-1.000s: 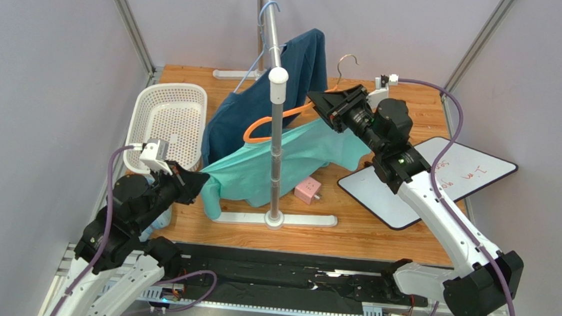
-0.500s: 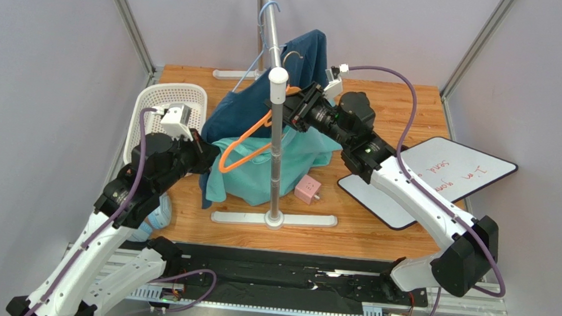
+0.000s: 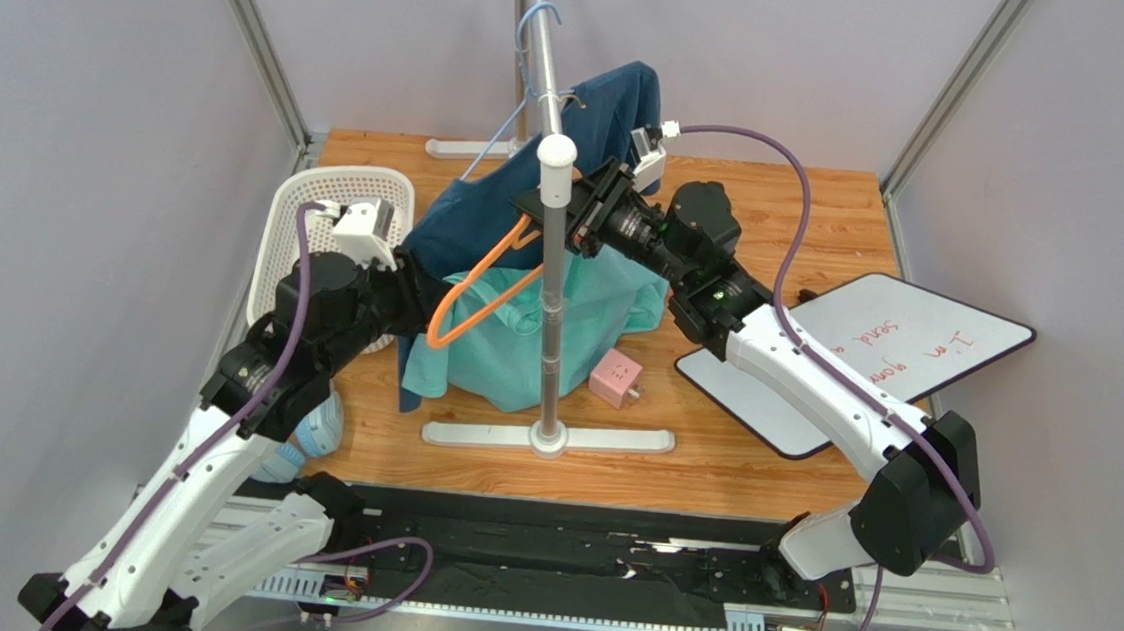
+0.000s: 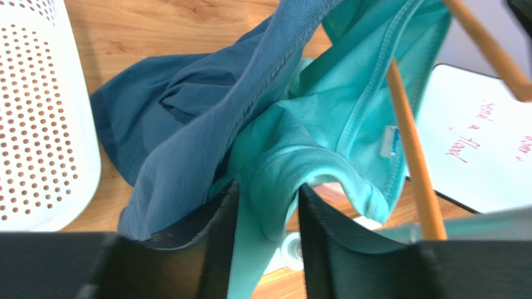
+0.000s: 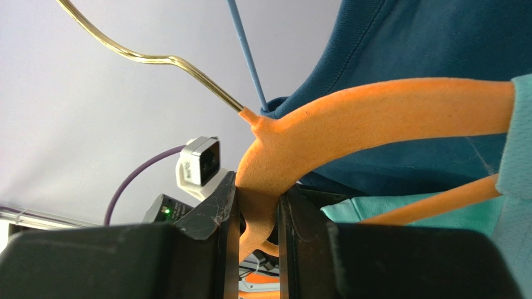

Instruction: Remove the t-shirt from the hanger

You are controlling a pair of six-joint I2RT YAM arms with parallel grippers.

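Okay, partway done, not finished. Landmark is the rack pole (image 3: 551, 300) with the white cap.

Right gripper (image 3: 578, 224) sits just right of the pole top, pressed onto the orange hanger (image 3: 488, 287) at its neck. The right wrist view shows the foam neck squeezed between both fingers (image 5: 257, 187), with the metal hook sticking out above. The hanger's loop hangs down to the left of the pole.

Teal t-shirt (image 3: 582, 332) is bunched low around the pole, behind it and to both sides of it, and sagging toward the table. It's not free. In the right wrist view teal cloth covers the far end of one hanger arm, and in the left wrist view an orange bar runs past the collar (image 4: 325, 112).

Left gripper (image 3: 413, 281) is left of the pole, at the shirt's left edge. Its fingers are spread, with a fold of teal lying loose in the gap (image 4: 268, 199). It reads as slack, not pinched.

Dark blue garment (image 3: 470, 226) hangs behind and left of the pole, touching the teal cloth. White basket (image 3: 334, 230) is further left.

My read is that most of the shirt is off. What's left is the last shoulder and the collar to slide off the hanger, and that needs a fresh pinch.
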